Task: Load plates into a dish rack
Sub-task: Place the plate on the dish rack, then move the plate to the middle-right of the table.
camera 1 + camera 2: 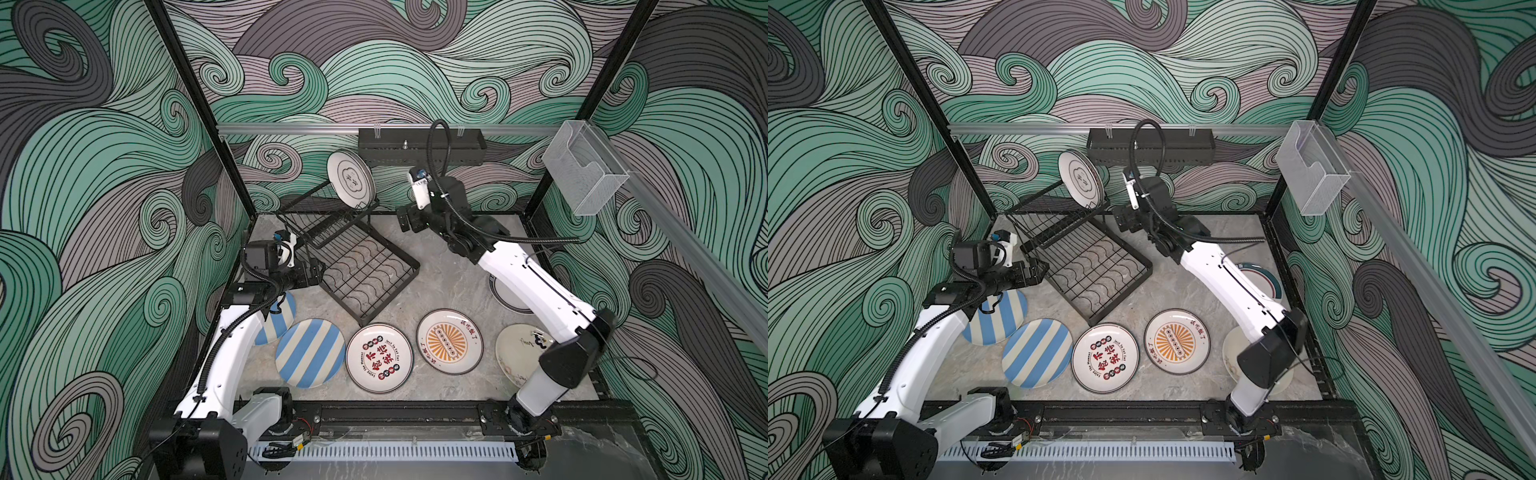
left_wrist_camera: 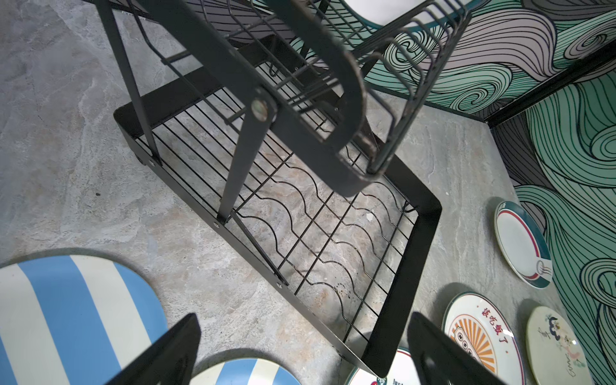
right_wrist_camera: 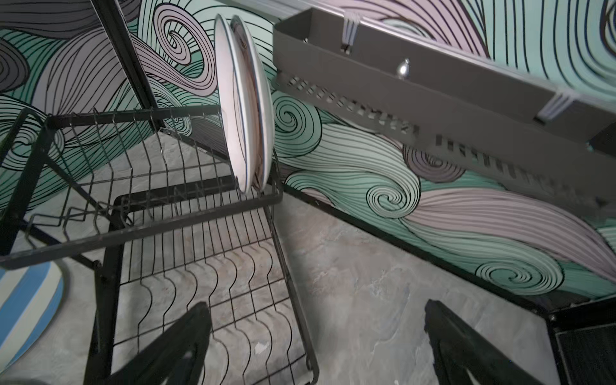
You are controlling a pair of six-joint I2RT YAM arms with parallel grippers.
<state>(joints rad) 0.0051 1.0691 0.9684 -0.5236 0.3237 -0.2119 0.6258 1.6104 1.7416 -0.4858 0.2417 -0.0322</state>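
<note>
- Nearby, flat plates (image 1: 310, 353) are spread across the counter (image 1: 440, 266), within reach.
- Further in, the left tool (image 2: 304, 316) is held open and empty beside the dish rack (image 1: 365, 266), perhaps to steady it.
- Farthest, two upright plates (image 3: 245, 106) are slotted at the rack's raised end; the right tool (image 3: 318, 303) is held open, empty, just beside them.

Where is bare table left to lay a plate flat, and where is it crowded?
Bare table lies between the dish rack and the right arm. The front is crowded: striped plate, lettered plate and sunburst plate lie nearly rim to rim.
</note>
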